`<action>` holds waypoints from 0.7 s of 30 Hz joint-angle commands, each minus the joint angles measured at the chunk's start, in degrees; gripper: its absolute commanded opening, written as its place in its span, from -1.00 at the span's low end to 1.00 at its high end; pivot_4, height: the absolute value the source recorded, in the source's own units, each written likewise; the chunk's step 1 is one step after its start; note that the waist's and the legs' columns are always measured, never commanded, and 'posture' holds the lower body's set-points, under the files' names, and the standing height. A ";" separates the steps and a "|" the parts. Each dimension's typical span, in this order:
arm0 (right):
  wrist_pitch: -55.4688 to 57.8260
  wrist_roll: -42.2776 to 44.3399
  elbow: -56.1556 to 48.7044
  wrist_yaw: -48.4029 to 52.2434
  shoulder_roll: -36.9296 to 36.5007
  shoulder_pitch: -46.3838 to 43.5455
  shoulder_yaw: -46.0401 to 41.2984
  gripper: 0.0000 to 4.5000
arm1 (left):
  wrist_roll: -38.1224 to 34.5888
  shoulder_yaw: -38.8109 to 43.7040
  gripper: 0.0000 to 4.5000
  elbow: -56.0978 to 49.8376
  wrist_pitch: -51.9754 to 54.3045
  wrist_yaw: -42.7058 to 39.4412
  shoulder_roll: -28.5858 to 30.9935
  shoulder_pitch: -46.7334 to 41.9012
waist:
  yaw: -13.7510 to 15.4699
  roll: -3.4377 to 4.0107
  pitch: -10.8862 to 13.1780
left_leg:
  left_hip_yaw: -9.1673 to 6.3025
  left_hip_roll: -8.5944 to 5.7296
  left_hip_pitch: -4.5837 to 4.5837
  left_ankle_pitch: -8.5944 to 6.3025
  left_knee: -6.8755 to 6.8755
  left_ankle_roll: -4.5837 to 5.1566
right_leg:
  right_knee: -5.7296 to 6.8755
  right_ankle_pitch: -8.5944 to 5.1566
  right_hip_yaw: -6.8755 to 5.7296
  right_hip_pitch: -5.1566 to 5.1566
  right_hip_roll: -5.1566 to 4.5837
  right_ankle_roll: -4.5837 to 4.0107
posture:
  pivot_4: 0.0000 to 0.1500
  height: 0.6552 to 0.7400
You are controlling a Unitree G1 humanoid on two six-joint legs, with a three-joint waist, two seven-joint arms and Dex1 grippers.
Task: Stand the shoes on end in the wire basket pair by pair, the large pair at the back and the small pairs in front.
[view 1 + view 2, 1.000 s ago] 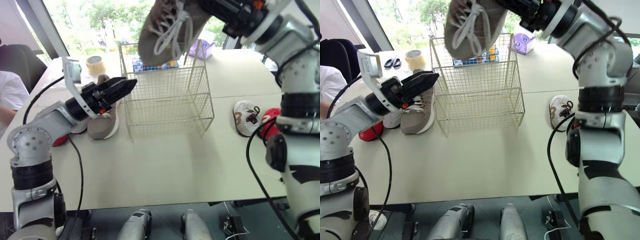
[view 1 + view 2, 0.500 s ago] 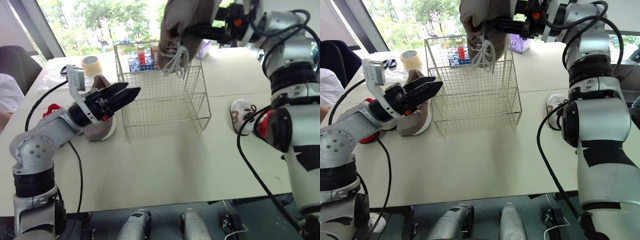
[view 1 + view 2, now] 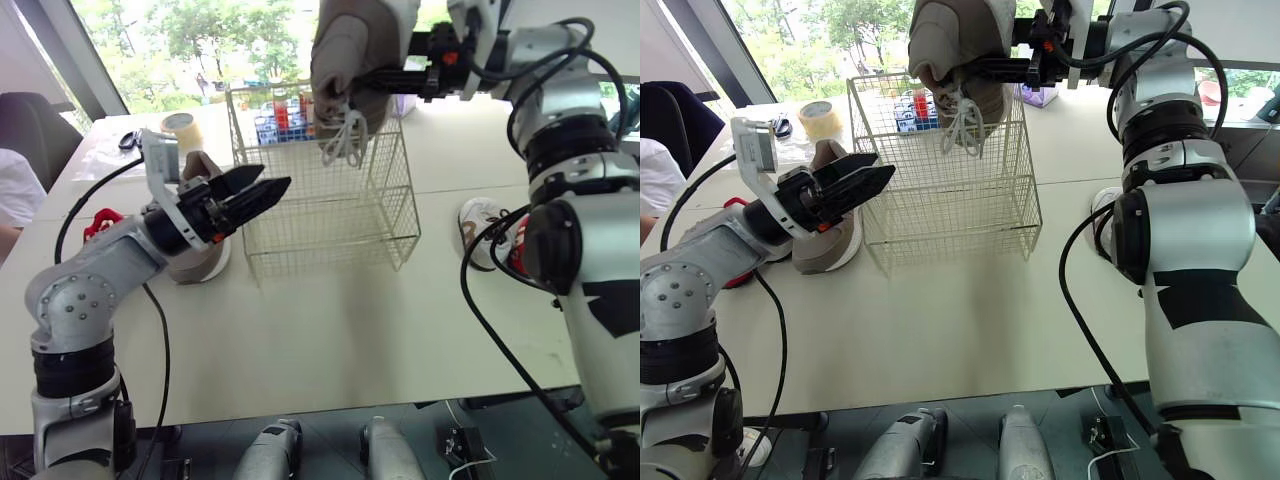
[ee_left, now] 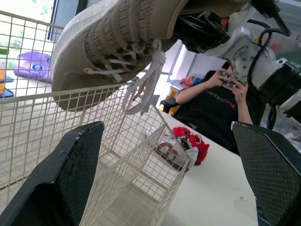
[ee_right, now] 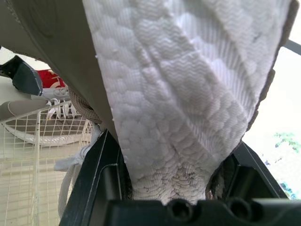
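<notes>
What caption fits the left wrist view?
Open left fingers frame the tan shoe, laces dangling, held above the wire basket.

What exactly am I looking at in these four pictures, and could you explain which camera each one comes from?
This is a humanoid robot with two arms, each ending in a gripper of two black fingers. Two pictures come from the stereo camera in its head, looking down over a pale table. The other two come from a camera on each wrist, looking along that gripper's fingers. The right gripper clamps a large taupe shoe, laces dangling, above the wire basket. The left gripper is open beside the basket. On the table lie the matching shoe left of the basket, small shoes to its right, and a tape roll at the back.
</notes>
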 commanded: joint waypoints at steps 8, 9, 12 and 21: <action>4.06 0.42 0.32 -3.31 1.32 0.24 -4.79 0.98 | -0.92 0.49 1.00 -2.77 -0.90 0.98 0.27 -0.08 | -0.03 0.00 0.00 | 0.00 0.00 0.00 0.01 0.03 -0.01 | 0.04 0.00 0.01 -0.02 0.00 0.00 | 1.00 1.00; 4.62 0.98 0.17 -3.62 1.33 0.40 -5.58 0.98 | -0.95 0.42 1.00 -2.81 -0.89 1.01 0.22 -0.11 | -0.02 0.00 0.00 | 0.00 0.00 0.00 0.01 0.03 -0.01 | 0.04 0.00 0.02 -0.02 0.00 0.00 | 1.00 1.00; 6.80 2.75 -0.66 -5.23 1.33 1.10 -8.45 0.98 | -1.04 0.00 1.00 -2.75 -0.80 0.93 -0.03 -0.26 | -0.02 0.00 0.00 | 0.01 0.00 -0.01 0.01 0.03 -0.01 | 0.03 0.00 0.02 -0.02 0.00 0.00 | 1.00 1.00; 12.02 6.47 -5.78 -10.69 1.46 4.22 -13.33 0.98 | -0.95 -2.12 1.00 -1.87 -0.30 0.05 -0.86 -1.61 | -0.01 0.00 0.00 | 0.02 0.00 -0.01 0.01 0.04 -0.01 | 0.03 0.00 0.03 -0.02 0.00 0.00 | 1.00 1.00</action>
